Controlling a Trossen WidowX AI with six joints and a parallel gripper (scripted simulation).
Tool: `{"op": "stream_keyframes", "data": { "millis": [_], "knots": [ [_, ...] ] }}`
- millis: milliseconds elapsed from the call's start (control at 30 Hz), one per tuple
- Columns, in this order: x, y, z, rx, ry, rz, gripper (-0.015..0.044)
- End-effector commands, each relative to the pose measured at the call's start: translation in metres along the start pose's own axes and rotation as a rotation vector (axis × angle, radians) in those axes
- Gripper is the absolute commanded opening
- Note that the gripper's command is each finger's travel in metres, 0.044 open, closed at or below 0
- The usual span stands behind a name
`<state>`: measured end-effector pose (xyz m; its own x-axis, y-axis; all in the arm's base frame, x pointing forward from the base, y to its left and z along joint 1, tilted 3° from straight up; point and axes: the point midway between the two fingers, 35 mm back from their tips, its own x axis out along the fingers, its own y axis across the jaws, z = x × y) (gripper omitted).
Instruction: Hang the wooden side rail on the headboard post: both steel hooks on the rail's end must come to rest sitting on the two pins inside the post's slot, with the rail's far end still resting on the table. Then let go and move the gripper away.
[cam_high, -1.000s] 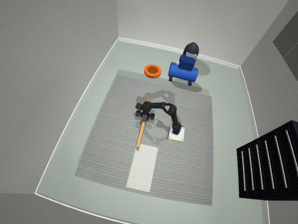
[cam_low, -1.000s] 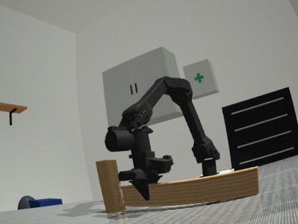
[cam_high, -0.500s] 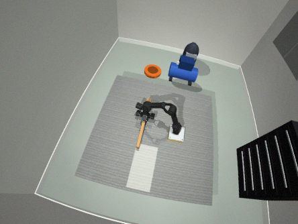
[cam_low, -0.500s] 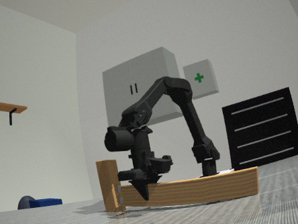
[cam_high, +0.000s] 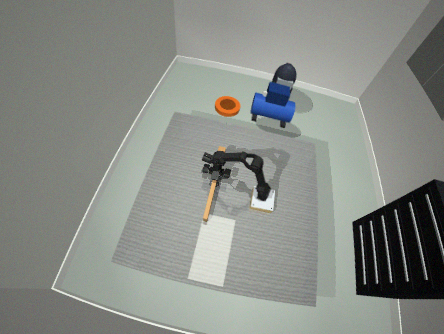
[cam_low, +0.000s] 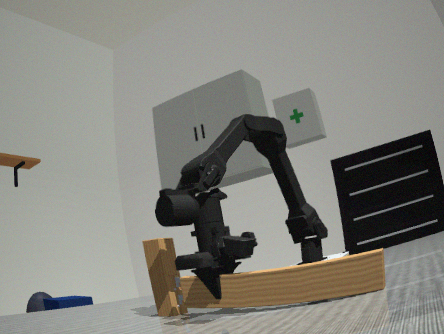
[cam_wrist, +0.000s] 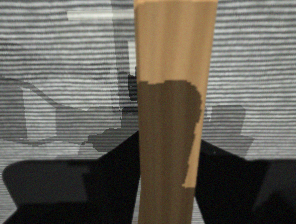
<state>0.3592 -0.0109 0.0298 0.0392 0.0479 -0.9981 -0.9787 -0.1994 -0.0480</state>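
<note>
The wooden side rail (cam_high: 210, 200) (cam_low: 300, 282) (cam_wrist: 175, 45) stands on its narrow edge; its far end is down at the table in the exterior view. My gripper (cam_high: 214, 181) (cam_low: 215, 286) (cam_wrist: 160, 133) is shut on the rail close to its post end, one finger on each side. The headboard post (cam_high: 222, 149) (cam_low: 159, 270) stands upright just beyond that end. Small grey metal parts (cam_low: 178, 283) show in the narrow gap between rail end and post. Whether the hooks sit on the pins cannot be told; the arm hides this in the top view.
The arm's white base plate (cam_high: 269, 205) is to the right of the rail. A pale rectangle (cam_high: 212, 255) lies beyond the rail's far end. An orange ring (cam_high: 219, 111) and a blue machine (cam_high: 270, 110) stand behind the post, and a black drawer unit (cam_low: 387, 197) stands at the right.
</note>
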Motion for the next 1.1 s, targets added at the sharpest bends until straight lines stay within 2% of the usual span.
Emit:
{"op": "stream_keyframes", "data": {
  "millis": [0,1067],
  "knots": [
    [-0.0013,-0.0011,-0.0014,-0.006,0.004,-0.002,0.0000],
    [-0.0005,-0.0003,-0.0050,-0.006,0.005,-0.002,0.0000]
  ]
}}
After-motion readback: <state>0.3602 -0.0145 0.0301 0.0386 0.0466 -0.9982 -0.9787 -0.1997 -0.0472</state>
